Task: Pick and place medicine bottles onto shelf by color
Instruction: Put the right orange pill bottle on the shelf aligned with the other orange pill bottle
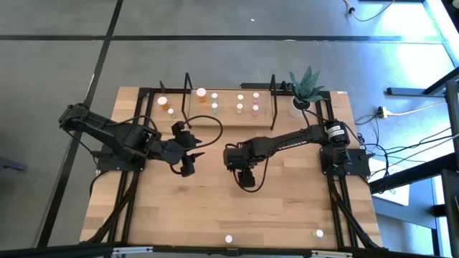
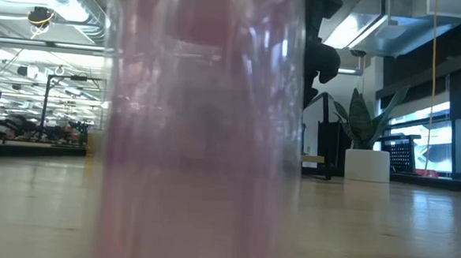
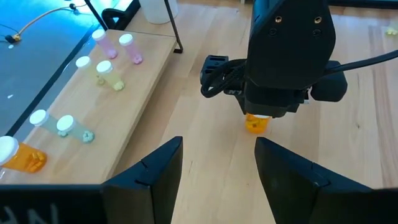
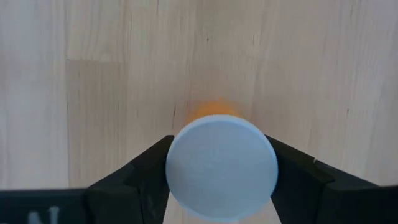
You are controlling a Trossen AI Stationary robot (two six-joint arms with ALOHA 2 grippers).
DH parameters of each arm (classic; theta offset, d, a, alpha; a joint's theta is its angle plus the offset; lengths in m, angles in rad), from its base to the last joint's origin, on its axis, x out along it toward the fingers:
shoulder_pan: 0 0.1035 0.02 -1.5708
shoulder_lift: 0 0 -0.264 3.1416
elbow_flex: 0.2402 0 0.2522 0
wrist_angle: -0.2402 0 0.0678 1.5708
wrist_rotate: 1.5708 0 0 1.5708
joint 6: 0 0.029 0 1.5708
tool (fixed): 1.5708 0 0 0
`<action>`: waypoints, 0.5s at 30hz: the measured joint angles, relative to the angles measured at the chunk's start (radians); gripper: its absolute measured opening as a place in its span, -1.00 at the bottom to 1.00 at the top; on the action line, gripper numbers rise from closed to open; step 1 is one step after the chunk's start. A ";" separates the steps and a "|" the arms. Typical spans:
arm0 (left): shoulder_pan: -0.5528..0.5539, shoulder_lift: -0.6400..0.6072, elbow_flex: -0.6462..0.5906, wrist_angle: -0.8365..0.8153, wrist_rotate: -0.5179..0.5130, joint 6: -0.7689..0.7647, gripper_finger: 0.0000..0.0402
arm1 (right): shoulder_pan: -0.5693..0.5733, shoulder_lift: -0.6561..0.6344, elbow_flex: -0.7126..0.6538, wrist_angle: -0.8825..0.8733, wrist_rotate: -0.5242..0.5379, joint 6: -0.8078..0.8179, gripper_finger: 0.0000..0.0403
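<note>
An orange medicine bottle (image 4: 221,165), white-capped, is bracketed between the fingers of the right gripper (image 4: 221,180), standing on the table (image 4: 93,74); whether it is clamped cannot be told. A firm grip, then carriage to the shelf (image 1: 222,107), is judged next. The left gripper (image 3: 217,180) is held empty, jaws parted.

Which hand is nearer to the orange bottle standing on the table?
The right hand: its fingers sit on both sides of the orange bottle. The left hand is apart from it, facing it across bare table.

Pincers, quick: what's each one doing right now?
Left pincer: open, empty, above bare table.
Right pincer: around an orange bottle with a white cap; whether gripped or released cannot be told.
</note>
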State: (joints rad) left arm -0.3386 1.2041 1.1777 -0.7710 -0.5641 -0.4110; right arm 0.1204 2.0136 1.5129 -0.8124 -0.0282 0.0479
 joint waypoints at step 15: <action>0.000 0.000 0.000 -0.004 0.000 0.002 -0.03 | 0.000 0.000 0.000 0.002 0.000 -0.006 0.05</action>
State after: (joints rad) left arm -0.3386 1.2041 1.1776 -0.7751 -0.5640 -0.4091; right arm 0.1204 2.0136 1.5127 -0.8104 -0.0287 0.0421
